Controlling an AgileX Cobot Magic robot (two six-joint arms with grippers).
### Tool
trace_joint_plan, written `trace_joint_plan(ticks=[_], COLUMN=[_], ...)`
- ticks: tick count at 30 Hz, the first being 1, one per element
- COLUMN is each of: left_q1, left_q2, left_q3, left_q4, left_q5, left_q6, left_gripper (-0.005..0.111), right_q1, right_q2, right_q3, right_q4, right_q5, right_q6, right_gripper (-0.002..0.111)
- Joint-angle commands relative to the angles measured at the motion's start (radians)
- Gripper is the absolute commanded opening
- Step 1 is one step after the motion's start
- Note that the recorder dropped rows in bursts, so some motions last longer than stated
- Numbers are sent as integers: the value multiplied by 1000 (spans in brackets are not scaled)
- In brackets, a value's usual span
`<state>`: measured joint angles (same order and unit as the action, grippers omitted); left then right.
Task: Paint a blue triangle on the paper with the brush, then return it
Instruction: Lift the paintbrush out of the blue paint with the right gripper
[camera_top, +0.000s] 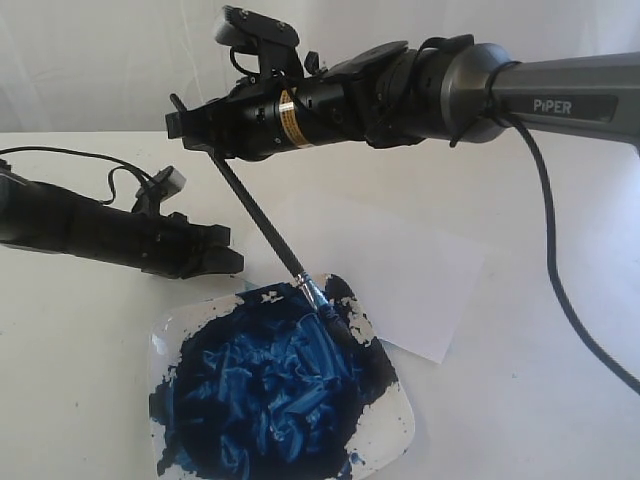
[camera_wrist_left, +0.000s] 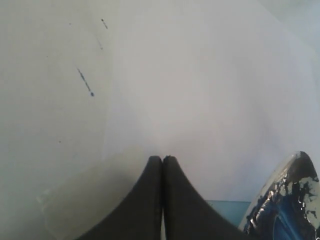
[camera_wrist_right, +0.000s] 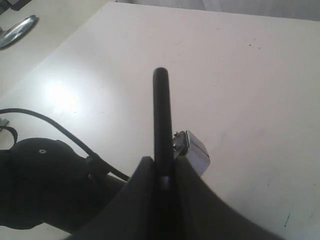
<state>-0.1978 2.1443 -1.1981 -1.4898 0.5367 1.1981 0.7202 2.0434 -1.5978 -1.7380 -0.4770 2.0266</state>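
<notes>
My right gripper (camera_top: 186, 126) is shut on the upper handle of the brush (camera_top: 262, 225), high above the table. The brush slants down, and its silver ferrule (camera_top: 313, 293) and bristles rest in dark blue paint at the far edge of the white square plate (camera_top: 163, 338). In the right wrist view the black brush handle (camera_wrist_right: 161, 115) sticks out between my right gripper's (camera_wrist_right: 162, 167) jaws. The paper (camera_top: 400, 265) lies flat behind the plate, plain white; no blue triangle is in view. My left gripper (camera_top: 228, 256) (camera_wrist_left: 162, 159) is shut and empty, low over the paper (camera_wrist_left: 200, 100) beside the plate.
Thick blue paint (camera_top: 270, 390) covers most of the plate (camera_wrist_left: 300, 162). The left arm (camera_wrist_right: 40, 185) and its cable lie along the table's left side. The right arm's cable (camera_top: 560, 280) hangs at the right. Small paint specks (camera_wrist_left: 85, 82) mark the table. A metal object (camera_wrist_right: 17, 30) sits at a far corner.
</notes>
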Motion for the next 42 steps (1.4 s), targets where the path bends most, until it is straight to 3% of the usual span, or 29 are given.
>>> trace_joint_plan(ticks=[1, 29, 42], left_q1=[-4, -8, -8], left_q2=[19, 49, 47], left_q3=[9, 9, 9], left_q4=[17, 10, 10], left_q5=[-40, -69, -73], left_q6=[-19, -19, -14], left_gripper=[0, 0, 0], right_q1=[-2, -2, -6], right_q2=[-11, -11, -11], right_q3=[-7, -7, -7], right_q4=[-6, -6, -6], right_q5=[-4, 4, 251], right_q6=[16, -13, -61], right_gripper=[0, 0, 0])
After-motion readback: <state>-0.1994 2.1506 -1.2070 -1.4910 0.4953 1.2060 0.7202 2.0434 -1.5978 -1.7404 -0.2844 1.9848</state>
